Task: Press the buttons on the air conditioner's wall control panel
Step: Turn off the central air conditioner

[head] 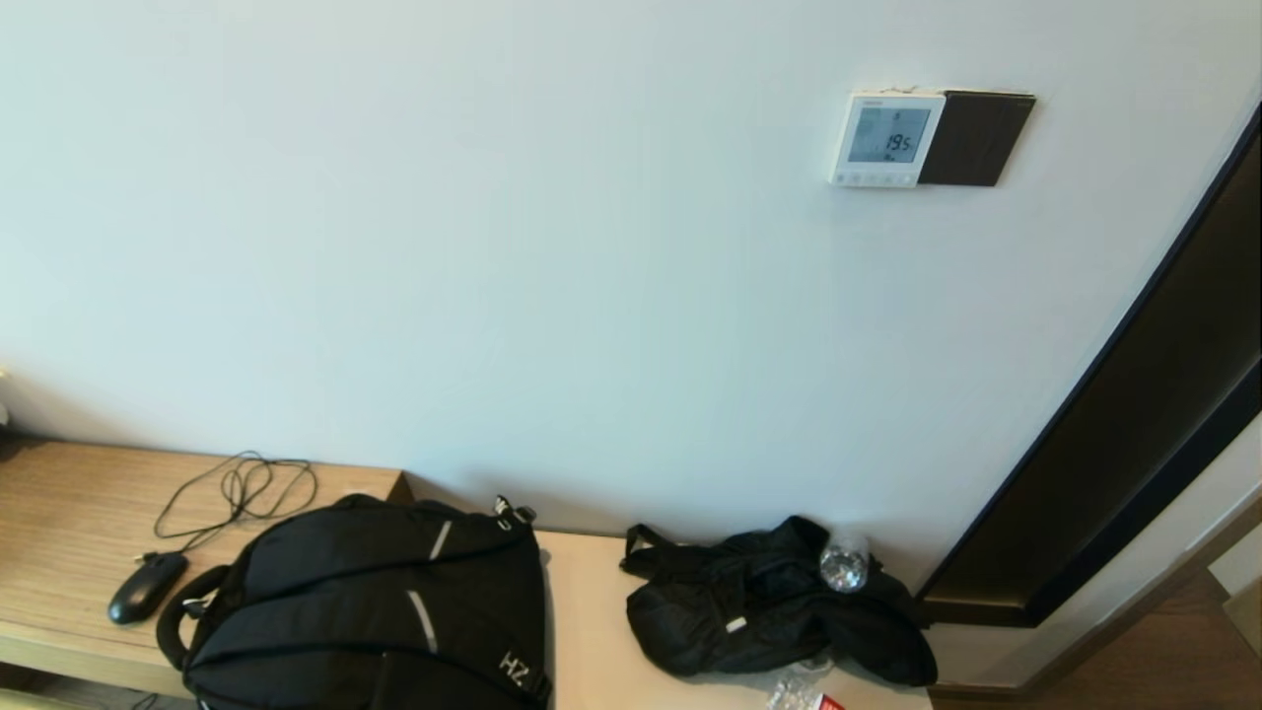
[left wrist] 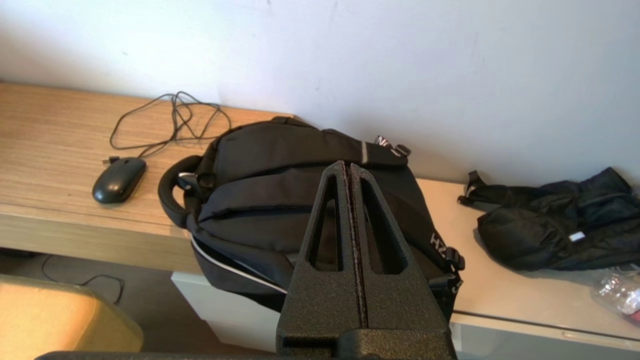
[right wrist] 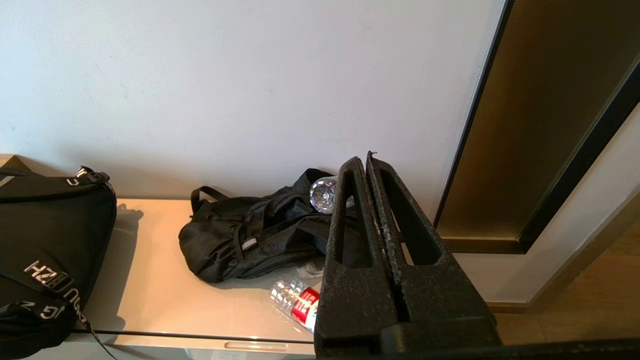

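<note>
The left gripper (left wrist: 350, 167) had its jaws pressed together with nothing between them, and it hung low above the black backpack (left wrist: 300, 200); the right gripper (right wrist: 365, 160) was closed in the same way, empty, and it hung over the crumpled black bag (right wrist: 245, 240) and the two plastic bottles, one lying on the bag (right wrist: 322, 194) and one lying in front of it (right wrist: 295, 300). Neither gripper appeared in the head view, so both were well below and apart from the control panel (head: 885, 139); this white panel with a grey screen was mounted high on the wall (head: 542, 276), on the robot's right side, and a row of small buttons (head: 874, 179) ran along its lower edge; a dark plate (head: 976, 138) touched its right side. Under it, the pale cabinet top (head: 587, 631) carried the bags, and on the wooden desk (head: 69, 513) to the left lay a black mouse (head: 146, 586) with its loose cable (head: 242, 488); a dark door frame (head: 1114, 473) stood at the far right.
</note>
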Tool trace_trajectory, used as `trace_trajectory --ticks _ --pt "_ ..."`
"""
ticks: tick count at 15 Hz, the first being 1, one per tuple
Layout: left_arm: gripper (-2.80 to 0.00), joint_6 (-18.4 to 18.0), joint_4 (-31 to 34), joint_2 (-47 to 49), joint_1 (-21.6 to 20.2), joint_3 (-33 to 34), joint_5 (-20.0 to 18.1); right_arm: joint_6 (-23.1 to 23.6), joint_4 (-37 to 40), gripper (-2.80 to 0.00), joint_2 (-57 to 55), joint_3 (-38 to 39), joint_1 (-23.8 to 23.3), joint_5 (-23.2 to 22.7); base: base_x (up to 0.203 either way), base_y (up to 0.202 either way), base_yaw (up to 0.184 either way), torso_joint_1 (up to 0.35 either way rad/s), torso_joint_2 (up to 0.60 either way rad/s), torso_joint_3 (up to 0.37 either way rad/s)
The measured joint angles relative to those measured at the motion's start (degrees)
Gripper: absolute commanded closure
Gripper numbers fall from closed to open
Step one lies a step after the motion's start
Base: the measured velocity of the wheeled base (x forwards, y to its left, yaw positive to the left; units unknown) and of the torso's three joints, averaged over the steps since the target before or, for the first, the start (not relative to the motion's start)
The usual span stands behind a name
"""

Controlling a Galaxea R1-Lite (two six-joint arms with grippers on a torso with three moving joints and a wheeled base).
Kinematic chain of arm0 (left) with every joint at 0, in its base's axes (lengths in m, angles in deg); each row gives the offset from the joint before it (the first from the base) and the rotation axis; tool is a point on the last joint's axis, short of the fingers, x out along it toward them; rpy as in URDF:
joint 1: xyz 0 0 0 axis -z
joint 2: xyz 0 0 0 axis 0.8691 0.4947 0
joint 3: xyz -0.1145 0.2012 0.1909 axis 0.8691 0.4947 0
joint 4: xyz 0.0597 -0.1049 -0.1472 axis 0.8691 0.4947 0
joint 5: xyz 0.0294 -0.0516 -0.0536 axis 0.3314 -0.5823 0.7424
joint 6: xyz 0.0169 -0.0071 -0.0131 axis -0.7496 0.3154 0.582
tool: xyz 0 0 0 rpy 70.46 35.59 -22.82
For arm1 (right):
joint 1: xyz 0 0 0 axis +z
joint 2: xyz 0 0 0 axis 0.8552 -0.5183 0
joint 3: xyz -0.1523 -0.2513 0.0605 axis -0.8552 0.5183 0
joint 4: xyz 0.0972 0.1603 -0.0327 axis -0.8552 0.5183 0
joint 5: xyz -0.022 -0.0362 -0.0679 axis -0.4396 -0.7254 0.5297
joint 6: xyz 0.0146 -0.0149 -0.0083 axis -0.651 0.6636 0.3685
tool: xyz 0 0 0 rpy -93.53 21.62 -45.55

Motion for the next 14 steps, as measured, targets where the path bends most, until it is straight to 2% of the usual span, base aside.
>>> trace_trajectory --ticks 14 --pt "0.00 0.0 0.0 0.0 0.0 0.0 0.0 0.0 0.0 0.00 0.0 0.0 0.0 0.0 0.000 0.000 0.000 0.000 0.00 0.000"
